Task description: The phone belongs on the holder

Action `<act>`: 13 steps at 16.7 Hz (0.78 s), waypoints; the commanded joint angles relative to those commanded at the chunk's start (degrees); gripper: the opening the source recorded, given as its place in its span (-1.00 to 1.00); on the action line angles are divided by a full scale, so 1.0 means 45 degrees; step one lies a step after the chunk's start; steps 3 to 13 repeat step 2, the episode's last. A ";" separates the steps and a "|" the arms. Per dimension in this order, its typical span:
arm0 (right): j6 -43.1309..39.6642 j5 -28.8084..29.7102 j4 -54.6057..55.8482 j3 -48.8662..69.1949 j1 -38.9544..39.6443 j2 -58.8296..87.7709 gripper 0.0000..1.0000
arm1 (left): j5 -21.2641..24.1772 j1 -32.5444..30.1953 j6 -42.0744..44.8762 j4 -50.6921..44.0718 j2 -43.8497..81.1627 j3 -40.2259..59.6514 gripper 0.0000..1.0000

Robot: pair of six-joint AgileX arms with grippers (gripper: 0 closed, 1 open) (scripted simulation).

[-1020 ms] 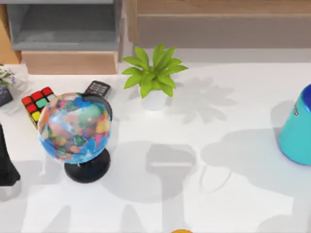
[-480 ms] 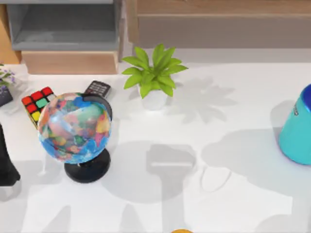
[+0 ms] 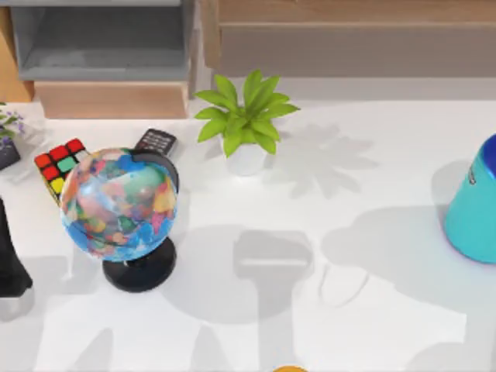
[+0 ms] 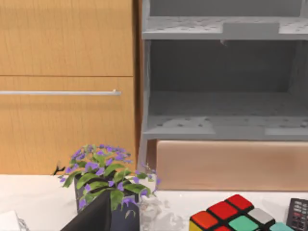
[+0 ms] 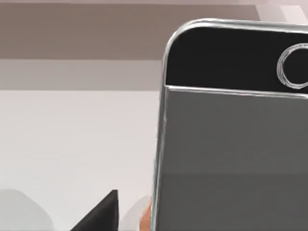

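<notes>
The phone (image 5: 231, 139) stands upright very close in the right wrist view, black with a grey screen, a silver rim and a round home button at its upper end. One dark finger (image 5: 98, 216) of my right gripper shows beside the phone's lower edge, with a small gap between them; whether the gripper grips the phone is hidden. An orange sliver (image 5: 144, 219) sits in that gap, and an orange sliver (image 3: 289, 369) shows at the table's front edge. I cannot tell if it is the holder. One dark finger (image 4: 94, 216) of my left gripper shows near the far left.
A globe (image 3: 118, 203) on a black base stands at the left, with a colour cube (image 3: 60, 164) and a small keypad device (image 3: 156, 142) behind it. A green plant (image 3: 246, 124), a teal cylinder (image 3: 474, 205), a purple-flowered plant (image 4: 107, 180) and shelves (image 3: 101, 46) line the back.
</notes>
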 joint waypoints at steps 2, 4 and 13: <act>0.0000 0.0000 0.0000 0.0000 0.0000 0.0000 1.00 | 0.0000 0.0000 0.0000 0.0000 0.0000 0.0000 1.00; 0.0000 0.0000 0.0000 0.0000 0.0000 0.0000 1.00 | 0.0000 0.0000 0.0000 0.0000 0.0000 0.0000 1.00; 0.0000 0.0000 0.0000 0.0000 0.0000 0.0000 1.00 | 0.0000 0.0000 0.0000 0.0000 0.0000 0.0000 1.00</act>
